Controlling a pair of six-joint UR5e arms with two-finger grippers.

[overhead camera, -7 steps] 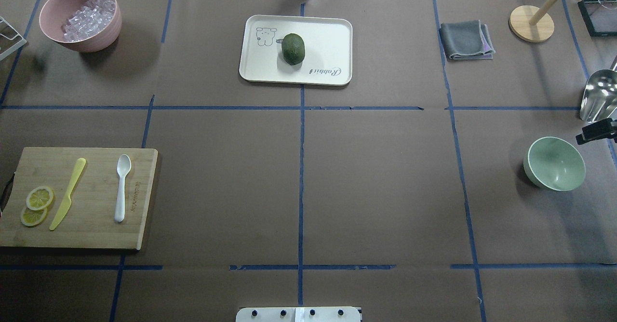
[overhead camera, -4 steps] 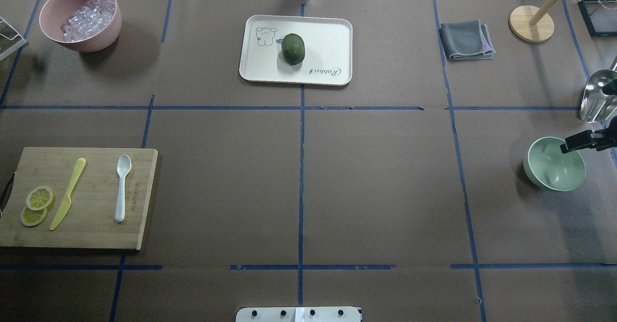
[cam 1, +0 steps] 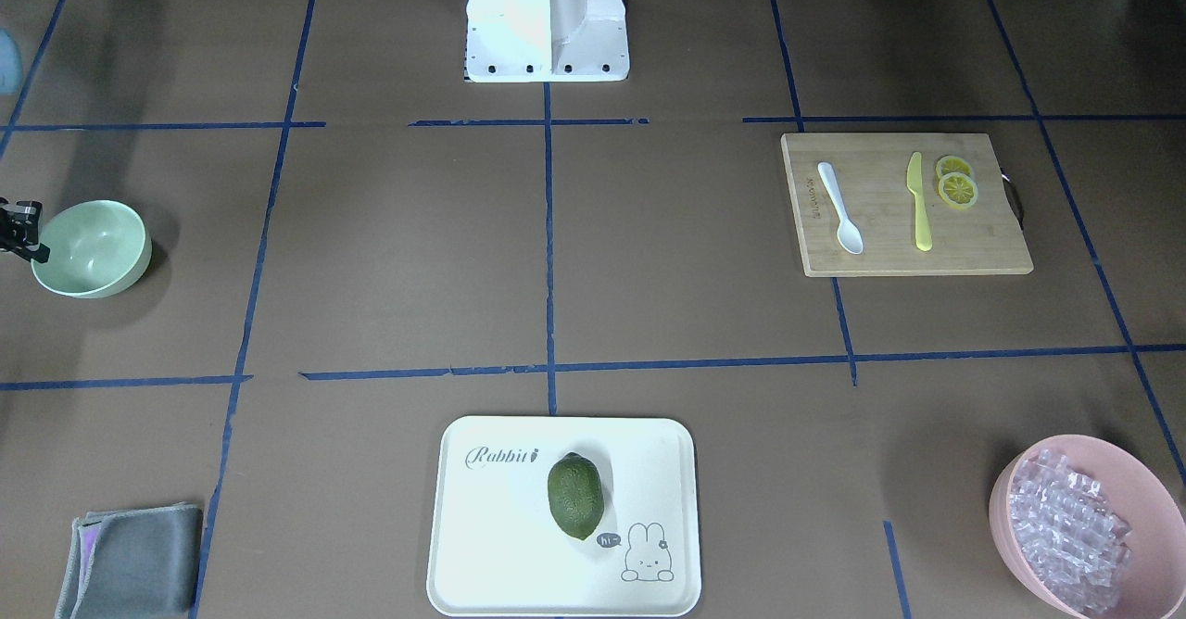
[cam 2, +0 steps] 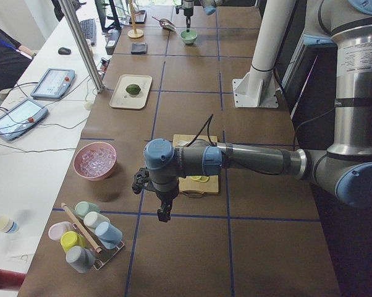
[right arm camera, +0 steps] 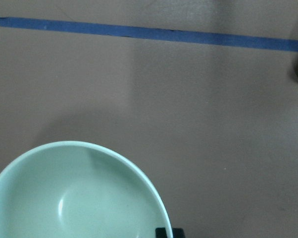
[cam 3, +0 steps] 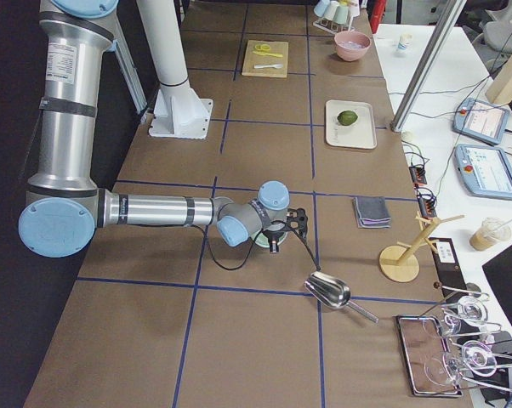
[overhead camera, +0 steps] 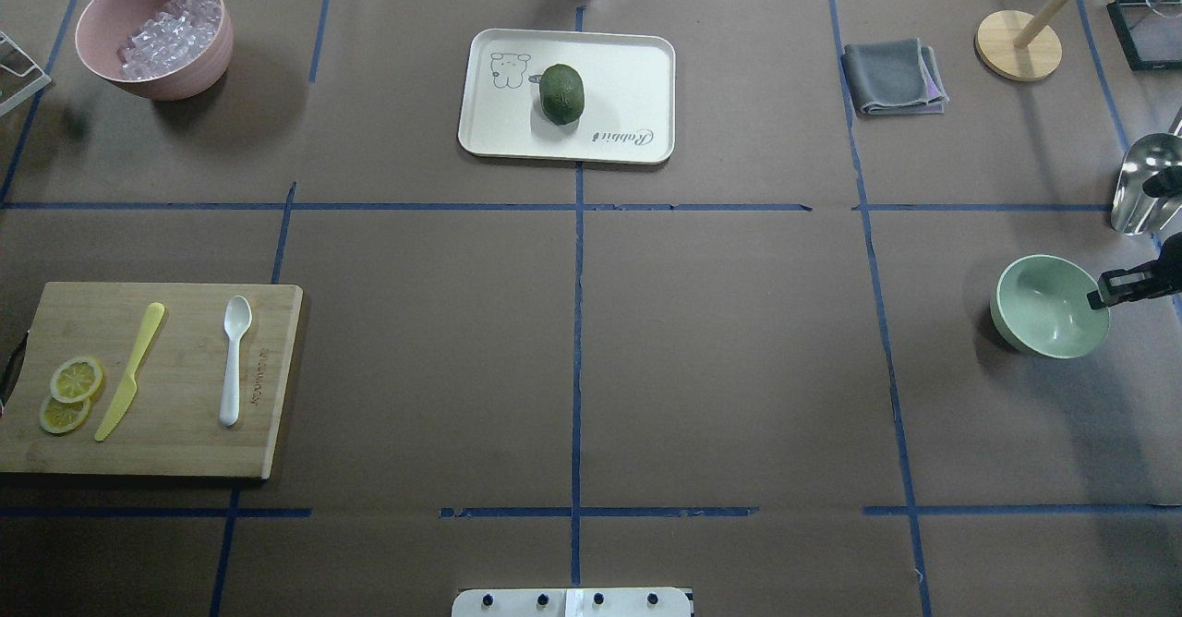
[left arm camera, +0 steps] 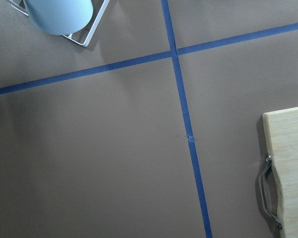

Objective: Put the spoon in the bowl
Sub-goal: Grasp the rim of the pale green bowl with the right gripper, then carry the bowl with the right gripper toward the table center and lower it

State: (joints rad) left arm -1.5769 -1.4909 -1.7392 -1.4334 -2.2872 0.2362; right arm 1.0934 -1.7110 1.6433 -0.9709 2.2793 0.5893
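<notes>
Overhead view: spoon (overhead camera: 233, 358) lies on the board (overhead camera: 185, 386) at 9 o'clock; bowl (overhead camera: 1050, 306) at 3 o'clock, right gripper (overhead camera: 1101, 297) at its 3 o'clock rim. The right wrist view shows a dark fingertip (right arm camera: 164, 232) at that rim; clamped or not cannot be told. Left gripper (cam 2: 164, 214) hangs over brown paper (overhead camera: 720, 349) gridded in blue tape (overhead camera: 577, 321), its state unreadable; side views add a white desk (cam 2: 13, 161)
</notes>
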